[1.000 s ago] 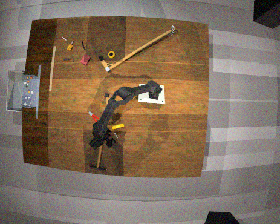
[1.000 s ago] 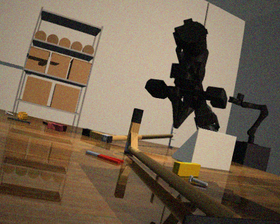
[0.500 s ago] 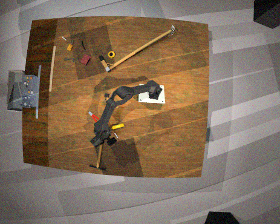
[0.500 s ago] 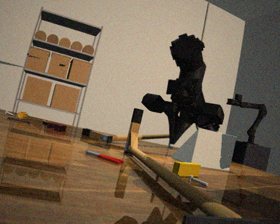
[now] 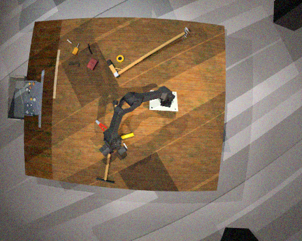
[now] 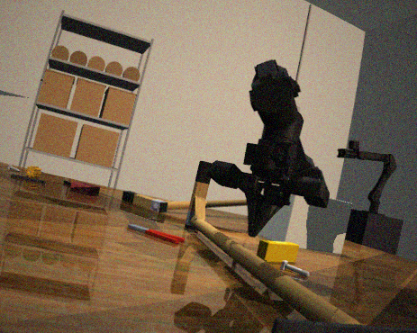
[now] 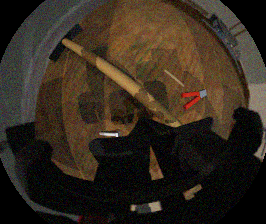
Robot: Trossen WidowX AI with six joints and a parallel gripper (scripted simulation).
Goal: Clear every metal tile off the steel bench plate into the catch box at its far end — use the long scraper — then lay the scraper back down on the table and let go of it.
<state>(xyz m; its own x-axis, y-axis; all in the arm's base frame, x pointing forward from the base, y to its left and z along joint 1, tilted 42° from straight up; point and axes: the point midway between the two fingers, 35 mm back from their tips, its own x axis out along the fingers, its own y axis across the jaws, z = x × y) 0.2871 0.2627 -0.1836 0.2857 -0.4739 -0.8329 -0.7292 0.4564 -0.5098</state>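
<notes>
The long scraper (image 5: 106, 167) (image 6: 251, 260) (image 7: 112, 72) lies flat on the wooden table, its wooden handle running out from under my arm to a dark blade (image 5: 105, 180) near the front edge. My gripper (image 5: 111, 150) (image 6: 255, 229) is shut and empty. It points down close to the table, right by the handle, and the handle is not between the fingers. The grey catch box (image 5: 14, 97) hangs at the table's left edge, with several small metal tiles (image 5: 29, 97) on the blue-grey plate beside it. A narrow grey steel strip (image 5: 41, 113) runs along the plate's table side, and I see no tiles on it.
A yellow block (image 5: 127, 135) (image 6: 278, 250) and a small bolt (image 6: 295, 269) lie right of the handle, red-handled pliers left. A long rake (image 5: 152, 51), a mallet (image 5: 113, 68), a yellow tape roll (image 5: 120, 58), a red block (image 5: 92, 64) and a thin lath (image 5: 56, 74) lie farther back.
</notes>
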